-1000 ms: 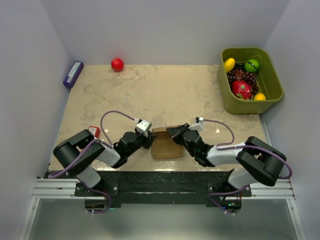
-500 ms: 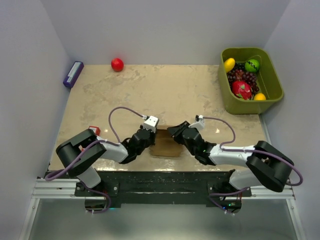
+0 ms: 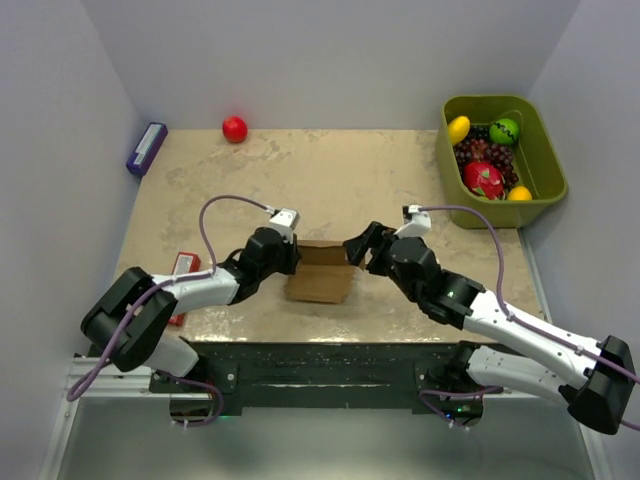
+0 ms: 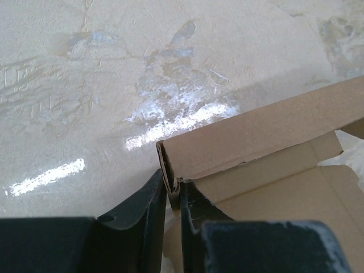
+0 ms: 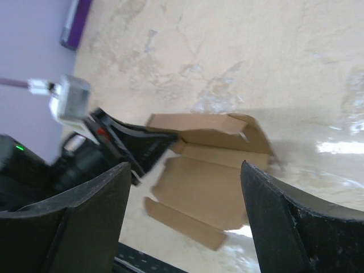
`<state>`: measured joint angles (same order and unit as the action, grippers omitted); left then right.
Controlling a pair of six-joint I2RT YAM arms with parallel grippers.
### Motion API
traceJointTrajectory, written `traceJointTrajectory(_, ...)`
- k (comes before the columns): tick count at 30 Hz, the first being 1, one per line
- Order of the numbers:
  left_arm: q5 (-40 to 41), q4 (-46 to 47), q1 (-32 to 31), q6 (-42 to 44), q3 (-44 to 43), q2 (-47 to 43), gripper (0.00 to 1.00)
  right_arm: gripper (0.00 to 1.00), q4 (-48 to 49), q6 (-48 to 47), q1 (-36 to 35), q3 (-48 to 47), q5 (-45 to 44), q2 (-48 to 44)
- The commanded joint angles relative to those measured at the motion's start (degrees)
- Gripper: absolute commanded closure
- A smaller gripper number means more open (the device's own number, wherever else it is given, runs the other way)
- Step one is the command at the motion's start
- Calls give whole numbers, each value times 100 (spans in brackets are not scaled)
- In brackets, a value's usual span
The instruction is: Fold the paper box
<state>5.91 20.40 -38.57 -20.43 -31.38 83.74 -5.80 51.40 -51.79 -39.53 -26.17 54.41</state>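
From above, the paper box [image 3: 318,282] lies partly folded on the desk [image 3: 330,180] between both arms. The left end effector [image 3: 291,262] is at its left edge and the right end effector [image 3: 360,250] is just beside its right far corner.

In the left wrist view, the left end effector [image 4: 172,190] is narrowed onto a raised wall of the paper box [image 4: 256,133], pinching its corner.

In the right wrist view, the right end effector [image 5: 185,170] is spread wide and holds nothing. The paper box [image 5: 199,196] lies on the desk beyond its fingers [image 5: 85,219].
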Motion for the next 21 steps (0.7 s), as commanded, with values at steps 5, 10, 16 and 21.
traceJointTrajectory(5,-1346,-1038,455,-5,-457,-771,100,24,-1608,-1693,-6,-407,349,-18)
traceJointTrajectory(10,-1452,-1363,482,12,-501,-948,100,28,-1556,-1896,-15,-319,279,69)
traceJointTrajectory(16,-1470,-1530,482,47,-536,-1132,100,32,-985,-2011,-112,-205,69,412)
traceJointTrajectory(21,-1540,-1548,482,91,-527,-1247,100,44,-554,-2081,-261,-187,-160,693)
